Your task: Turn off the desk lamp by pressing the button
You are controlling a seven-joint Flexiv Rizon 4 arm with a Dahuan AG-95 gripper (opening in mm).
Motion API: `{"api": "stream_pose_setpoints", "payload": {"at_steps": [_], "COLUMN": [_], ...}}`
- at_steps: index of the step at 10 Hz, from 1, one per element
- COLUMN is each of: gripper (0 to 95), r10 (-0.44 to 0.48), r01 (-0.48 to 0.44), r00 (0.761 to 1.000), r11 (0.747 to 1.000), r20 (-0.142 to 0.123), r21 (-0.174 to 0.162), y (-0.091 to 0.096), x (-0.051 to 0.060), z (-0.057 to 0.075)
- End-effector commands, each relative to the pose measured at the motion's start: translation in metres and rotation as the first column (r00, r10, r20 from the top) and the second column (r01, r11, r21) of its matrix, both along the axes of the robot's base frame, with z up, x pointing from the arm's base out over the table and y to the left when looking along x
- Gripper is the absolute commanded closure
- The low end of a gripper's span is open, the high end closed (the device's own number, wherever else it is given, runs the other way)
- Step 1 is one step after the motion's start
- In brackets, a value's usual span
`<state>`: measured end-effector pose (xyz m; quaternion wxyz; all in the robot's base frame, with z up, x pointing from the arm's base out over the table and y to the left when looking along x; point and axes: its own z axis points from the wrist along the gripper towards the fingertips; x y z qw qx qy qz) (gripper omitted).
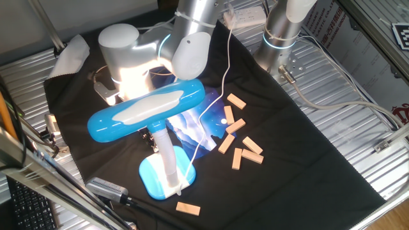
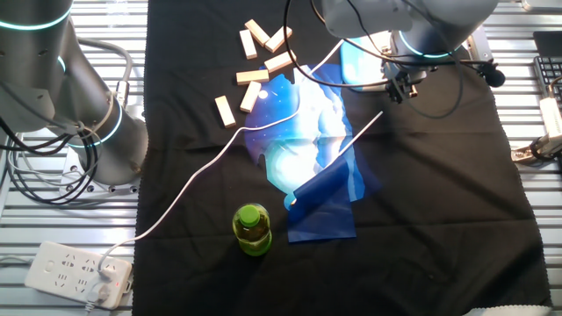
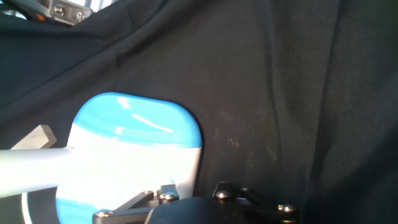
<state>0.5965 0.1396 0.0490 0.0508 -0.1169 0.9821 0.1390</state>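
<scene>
The desk lamp stands on the black cloth, with its long sky-blue head (image 1: 147,112) and white top panel, white neck (image 1: 165,153) and rounded blue base (image 1: 160,179). It is lit: bright light falls on its base and the blue picture sheet. My arm reaches down behind the head, which hides most of the gripper (image 1: 151,137). In the other fixed view the gripper (image 2: 399,88) hangs just above the base (image 2: 358,63). In the hand view the base (image 3: 134,127) lies close below, left of centre. No view shows the fingertips.
Several wooden blocks (image 1: 239,137) lie right of the lamp, one (image 1: 188,208) in front of the base. The white cord (image 1: 220,83) runs to a power strip (image 2: 75,268). There is also a green bottle (image 2: 252,228), a silver-grey tool (image 1: 107,187) and a second arm's base (image 1: 281,32).
</scene>
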Motion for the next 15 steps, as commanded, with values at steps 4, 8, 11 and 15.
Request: {"api": "stream_pose_setpoints", "payload": {"at_steps": [4, 8, 11, 15], "gripper": [38.0, 38.0, 38.0, 38.0], "r10": [0.01, 0.008, 0.007, 0.004], "r01": [-0.01, -0.008, -0.007, -0.004], "r00": [1.0, 1.0, 1.0, 1.0], "r11": [1.0, 1.0, 1.0, 1.0], "r20": [0.017, 0.016, 0.015, 0.013], "r21": [-0.004, -0.003, -0.002, -0.004], "y": [0.0, 0.0, 0.0001, 0.0004], "x": [-0.0001, -0.0001, -0.0002, -0.0004], "z": [-0.0013, -0.0013, -0.0013, -0.0014]}}
